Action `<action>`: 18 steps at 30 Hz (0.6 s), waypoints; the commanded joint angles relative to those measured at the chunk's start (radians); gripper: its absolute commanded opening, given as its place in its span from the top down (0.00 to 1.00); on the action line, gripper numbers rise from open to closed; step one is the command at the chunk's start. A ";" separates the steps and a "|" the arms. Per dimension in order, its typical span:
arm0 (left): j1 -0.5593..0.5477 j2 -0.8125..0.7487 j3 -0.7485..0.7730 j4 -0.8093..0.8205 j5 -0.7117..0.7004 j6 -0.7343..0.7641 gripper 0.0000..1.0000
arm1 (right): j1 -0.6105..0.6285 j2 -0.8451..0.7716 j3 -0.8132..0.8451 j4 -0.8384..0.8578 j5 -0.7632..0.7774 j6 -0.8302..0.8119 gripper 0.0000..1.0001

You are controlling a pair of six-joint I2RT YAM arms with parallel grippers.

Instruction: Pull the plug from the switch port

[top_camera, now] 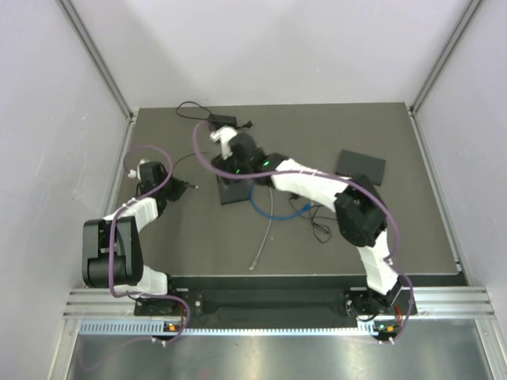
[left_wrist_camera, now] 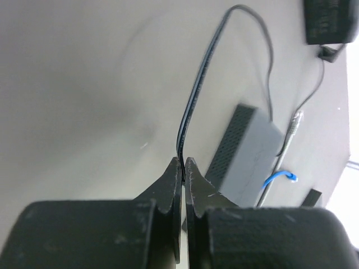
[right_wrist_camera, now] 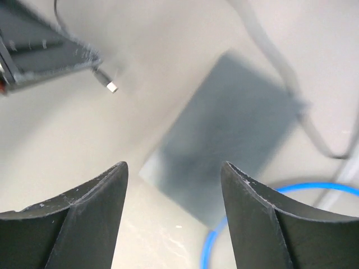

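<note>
Left pincer [left_wrist_camera: 183, 163] pinches the black cable [left_wrist_camera: 194, 92].

**Tally by kind**

Arms x2: left arm [top_camera: 119, 237], right arm [top_camera: 313, 184]. Dark boxes x3: grey box [top_camera: 234, 192], flat black box [top_camera: 361, 165], small black adapter [top_camera: 223, 120]. Cables, min. 4: blue cable [top_camera: 261, 207], grey cable [top_camera: 265, 233], thin black cable [left_wrist_camera: 193, 95], short black cable [top_camera: 319, 229].

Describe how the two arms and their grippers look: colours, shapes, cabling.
The left arm and right arm alternate white link shells with black joint housings. A purple cable loops along each. Small green lights glow near the right wrist. The left gripper and right gripper have matte black, wedge-shaped fingers tapering towards their tips.
</note>
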 commanded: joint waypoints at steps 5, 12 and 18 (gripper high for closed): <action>-0.024 0.143 0.269 -0.061 0.033 0.236 1.00 | -0.250 -0.184 -0.091 0.002 -0.249 0.175 0.33; -0.127 0.291 0.420 0.000 -0.113 0.251 1.00 | -0.339 -0.218 -0.175 -0.008 -0.275 0.128 0.33; -0.142 0.499 0.641 0.040 -0.132 0.163 1.00 | -0.356 -0.201 -0.192 0.005 -0.278 0.128 0.33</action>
